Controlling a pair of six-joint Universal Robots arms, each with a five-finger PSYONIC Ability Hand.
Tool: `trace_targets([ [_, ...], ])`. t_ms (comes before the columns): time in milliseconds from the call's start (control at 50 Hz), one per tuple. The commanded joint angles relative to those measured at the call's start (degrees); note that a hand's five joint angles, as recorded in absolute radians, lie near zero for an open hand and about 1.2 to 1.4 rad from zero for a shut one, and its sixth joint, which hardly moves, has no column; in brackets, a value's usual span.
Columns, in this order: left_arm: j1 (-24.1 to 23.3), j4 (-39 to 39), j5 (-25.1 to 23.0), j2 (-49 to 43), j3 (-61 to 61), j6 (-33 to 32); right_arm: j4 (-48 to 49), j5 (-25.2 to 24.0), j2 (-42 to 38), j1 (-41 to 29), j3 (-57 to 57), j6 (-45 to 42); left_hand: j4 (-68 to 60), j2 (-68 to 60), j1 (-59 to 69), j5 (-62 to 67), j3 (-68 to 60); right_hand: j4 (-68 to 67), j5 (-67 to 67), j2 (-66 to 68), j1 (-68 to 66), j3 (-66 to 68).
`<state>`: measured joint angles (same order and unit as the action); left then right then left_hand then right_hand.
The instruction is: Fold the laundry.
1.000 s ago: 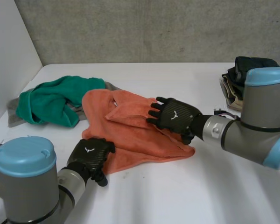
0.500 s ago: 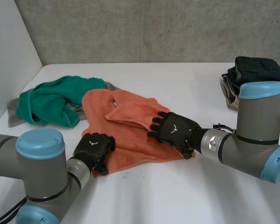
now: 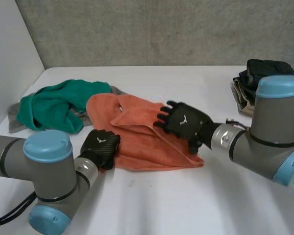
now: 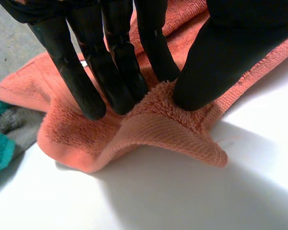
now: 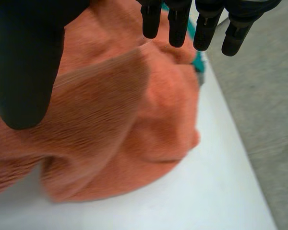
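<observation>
- Crumpled orange terry towel (image 3: 137, 147) lies on the white table (image 3: 196, 200).
- Left hand (image 3: 102, 145) pinches the towel's near edge between fingers and thumb.
- Right hand (image 3: 185, 120) is over the towel's right part, fingers straight, gripping nothing.

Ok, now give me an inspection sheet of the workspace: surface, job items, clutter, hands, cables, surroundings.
Surface: white table, with laundry across its far half.
Job's things: orange towel, rumpled and partly folded over, mid-table; green towel bunched beside it on a grey cloth; dark folded pile at the far right.
Clutter: nothing seen.
Hands: left hand pinches the orange towel's near edge between thumb and fingers; right hand open, over the towel's raised fold.
Cables: nothing seen among the laundry.
Surroundings: grey concrete wall behind; white panel on the left side.
</observation>
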<state>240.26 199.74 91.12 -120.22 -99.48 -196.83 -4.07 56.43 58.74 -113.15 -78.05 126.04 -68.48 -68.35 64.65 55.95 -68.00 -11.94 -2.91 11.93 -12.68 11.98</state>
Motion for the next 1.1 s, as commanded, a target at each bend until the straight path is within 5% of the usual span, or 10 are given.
trace_targets([
  [20, 0.2, -1.7, 0.4, 7.1, -1.8, -0.4, -0.4, -1.5, 0.7, 0.4, 6.5, 0.3, -11.5, -11.7, 15.4, 14.1, -12.0, -1.7, -0.7, 1.7, -0.9, 1.6],
  [240, -0.1, -3.8, 0.3, 17.0, -8.5, -0.4, -5.1, -13.4, -13.6, -2.1, 25.0, -3.3, -11.5, -11.7, 15.4, 14.1, -12.0, -2.9, -1.9, 2.9, -2.1, 2.8],
  [420, 0.4, -3.8, 0.5, 17.9, -8.1, -0.3, -6.0, -13.4, -22.6, -3.4, 29.5, -13.4, -11.5, -11.7, 15.4, 14.1, -12.0, -7.9, -6.9, 7.9, -7.2, 7.8],
  [580, 1.2, -3.6, 0.6, 20.6, -6.9, -0.3, -6.0, -8.6, -24.1, -3.4, 29.8, -17.1, -11.5, -11.7, 15.4, 14.1, -12.0, -55.9, -55.0, 55.9, -55.2, 55.9],
  [600, 1.4, -3.7, 0.7, 21.4, -6.5, -0.4, -5.7, -7.7, -23.6, -3.4, 29.5, -17.2, -11.5, -11.7, 15.4, 14.1, -12.0, -67.9, -67.0, 67.9, -67.2, 67.9],
  [820, 6.1, -3.9, 0.5, 28.1, -1.9, -0.2, -5.3, -3.8, -9.1, 1.4, 24.7, -5.5, -11.5, -11.7, 15.4, 14.1, -12.0, -68.1, -67.1, 68.1, -67.3, 68.0],
  [920, 7.1, -3.8, 0.4, 31.7, 0.7, 0.0, -5.2, 3.9, 3.6, 6.3, 17.1, 6.5, -11.5, -11.7, 15.4, 14.1, -12.0, -68.1, -67.1, 68.1, -67.3, 68.0],
  [1100, 7.2, -4.1, 0.0, 32.4, 1.2, 0.2, -13.9, 13.0, 20.3, 12.3, 3.1, 11.0, -11.5, -11.7, 15.4, 14.1, -12.0, -68.1, -67.1, 68.1, -67.3, 68.0],
])
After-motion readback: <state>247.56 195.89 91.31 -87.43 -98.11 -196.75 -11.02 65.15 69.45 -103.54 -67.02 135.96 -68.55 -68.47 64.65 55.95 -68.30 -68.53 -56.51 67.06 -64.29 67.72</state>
